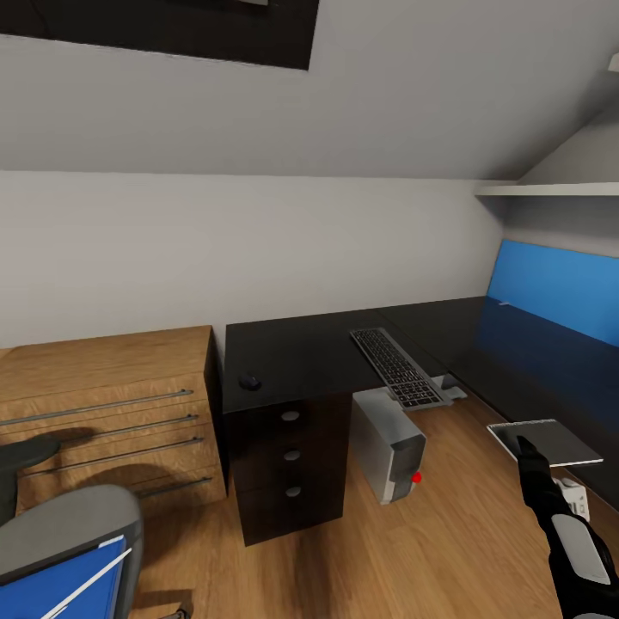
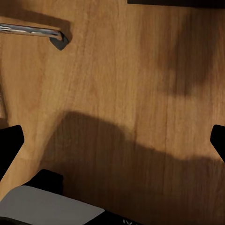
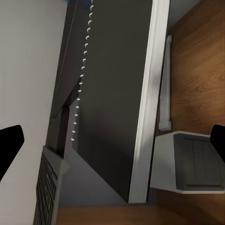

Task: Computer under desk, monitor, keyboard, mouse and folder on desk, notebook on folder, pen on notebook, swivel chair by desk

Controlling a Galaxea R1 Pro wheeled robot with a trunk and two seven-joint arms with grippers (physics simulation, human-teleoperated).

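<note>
A: Nearest items, head view?

B: Swivel chair (image 1: 73, 524) at lower left, grey back, with the folder (image 1: 64, 585) on its seat. The folder is bright blue with a thin pale edge; a thin white stick lies across it, too small to identify. The right gripper (image 1: 526, 449) is at lower right, black, raised over the wooden floor (image 1: 447, 533).

A: Right gripper state?

B: The right wrist view shows both fingertips (image 3: 10, 140) at opposite edges of the picture, well apart, with nothing between them. Just beyond the gripper in the head view a notebook (image 1: 543, 440) sits at the edge of the desk (image 1: 309, 352): thin, dark grey, spiral-bound along one side.

A: Left gripper?

B: The left wrist view shows its fingertips (image 2: 9, 140) spread wide over the floor, gripping nothing.

A: Storage units?

B: The wooden chest (image 1: 107, 413) at left has four drawers, all closed. The black drawer unit (image 1: 291, 456) under the desk has three closed drawers with round silver knobs. Contents cannot be seen.

A: Under the desk?

B: The computer (image 1: 389, 447), a light-grey tower, stands on the floor beside the drawer unit.

A: On the desk?

B: The mouse (image 1: 250, 382), small and black, lies near the front left corner. The keyboard (image 1: 396, 367), silver-grey with dark keys, lies well to its right, one end overhanging the front edge. A blue panel (image 1: 554, 292) backs the far right wing.
</note>
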